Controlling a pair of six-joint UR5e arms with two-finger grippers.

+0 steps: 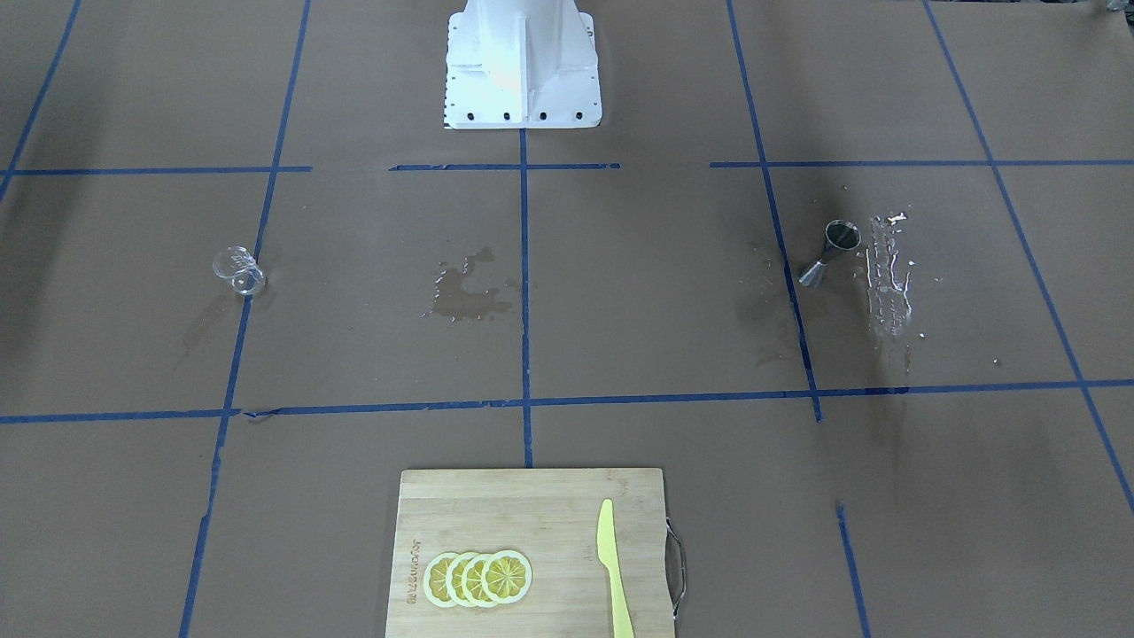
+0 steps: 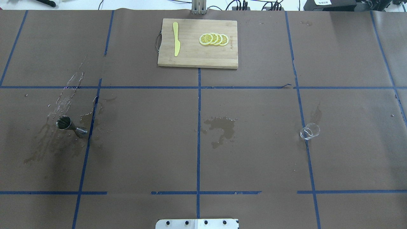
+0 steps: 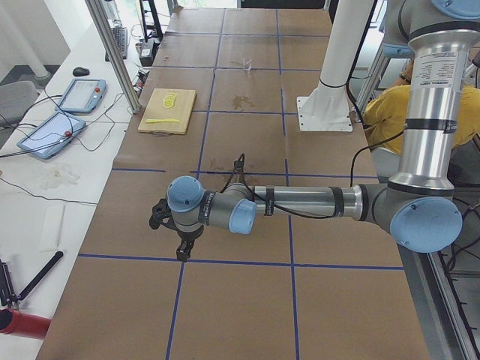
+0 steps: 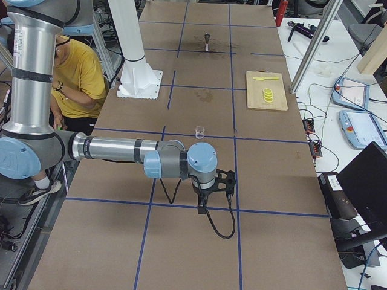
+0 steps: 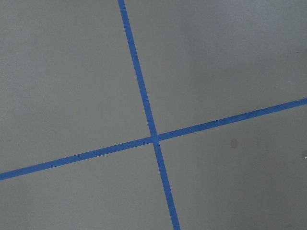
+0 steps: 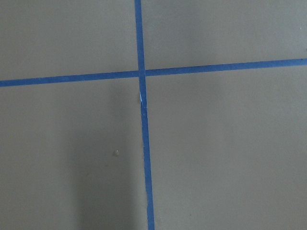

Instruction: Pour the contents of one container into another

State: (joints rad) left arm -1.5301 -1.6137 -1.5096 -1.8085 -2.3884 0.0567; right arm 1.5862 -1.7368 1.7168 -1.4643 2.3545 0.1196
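Nearest the base plate [image 2: 197, 223], on the brown tabletop [image 2: 143, 152], we see the tumbler [image 2: 309, 131] on the robot's right and the jigger [image 2: 71, 126] on its left. They are well apart, each close to a blue tape line [image 2: 198, 127]. Both stand upright, long axis vertical, mouths up, and wet patches [image 2: 47, 140] surround the jigger. Neither is near any fingers. The left gripper [image 3: 180, 251] and right gripper [image 4: 202, 206] hang pointing down over bare tabletop towards the table's ends. Their fingers are parted wide and they hold nothing. Farthest off, a cutting board [image 2: 190, 57] carries lemon slices [image 2: 213, 39] and a yellow knife [image 2: 176, 43].
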